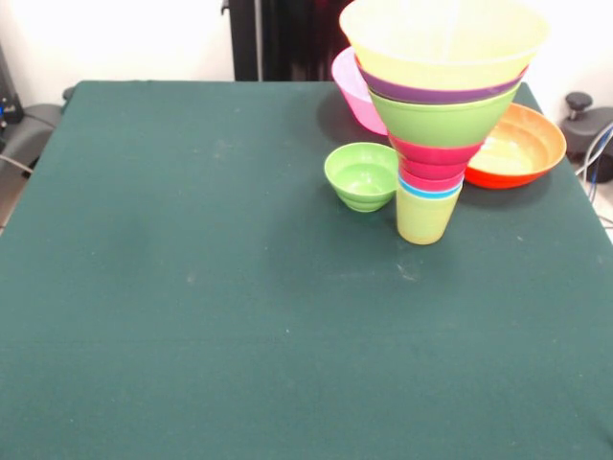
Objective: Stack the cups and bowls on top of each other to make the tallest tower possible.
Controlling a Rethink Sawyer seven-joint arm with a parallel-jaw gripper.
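The tower [436, 115] stands on the green table [192, 287] at the right. A yellow-green cup [425, 217] is lowest, with a blue cup rim [429, 190] above it, then red and pink-red pieces [436, 158], a lime green bowl [442, 122], a purple bowl rim [431, 93] and a wide yellow bowl [442, 43] on top. A small green bowl [362, 176] sits just left of the tower's base. A pink bowl [354, 91] and a big orange bowl [517, 149] sit behind it. The gripper is out of view.
The robot's dark pedestal [287, 38] stands at the table's far edge. Grey gear and cables lie off the table at the left [24, 125] and right [589, 120] edges.
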